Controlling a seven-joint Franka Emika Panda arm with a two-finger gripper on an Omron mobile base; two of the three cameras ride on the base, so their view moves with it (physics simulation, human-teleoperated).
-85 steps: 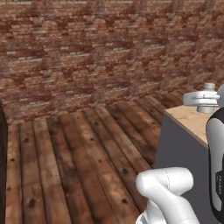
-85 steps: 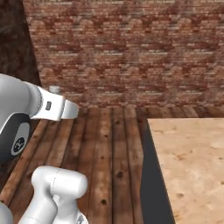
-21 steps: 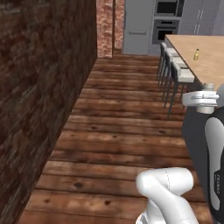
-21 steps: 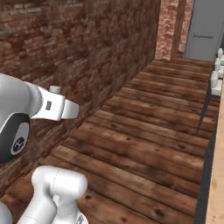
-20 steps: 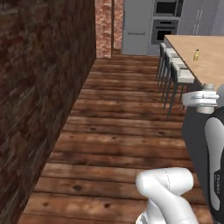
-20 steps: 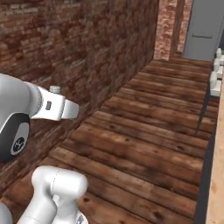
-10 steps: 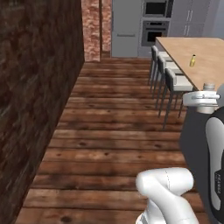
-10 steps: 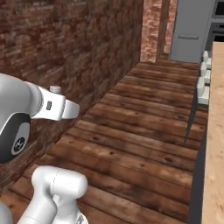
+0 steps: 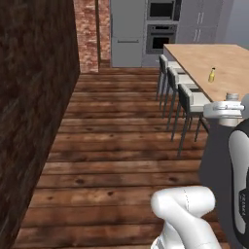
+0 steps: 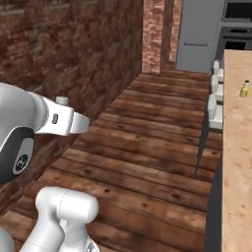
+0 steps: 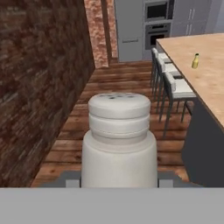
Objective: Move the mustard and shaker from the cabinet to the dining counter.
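One item, the shaker [image 11: 119,140], is held upright between the part-closed jaws of the gripper [image 11: 119,181] for carriage without tipping, while the mustard [image 9: 212,75] is already stood on the dining counter [image 9: 228,63] beside the stools [image 9: 190,99].

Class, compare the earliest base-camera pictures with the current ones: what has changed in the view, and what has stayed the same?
The base has turned, so the whole view swung from a brick wall to a corridor with the long light wood-grain dining counter, white-cushioned stools and grey ovens. The small yellow mustard bottle now stands on that counter. The arm's pose is unchanged; the white shaker sits in the tool.
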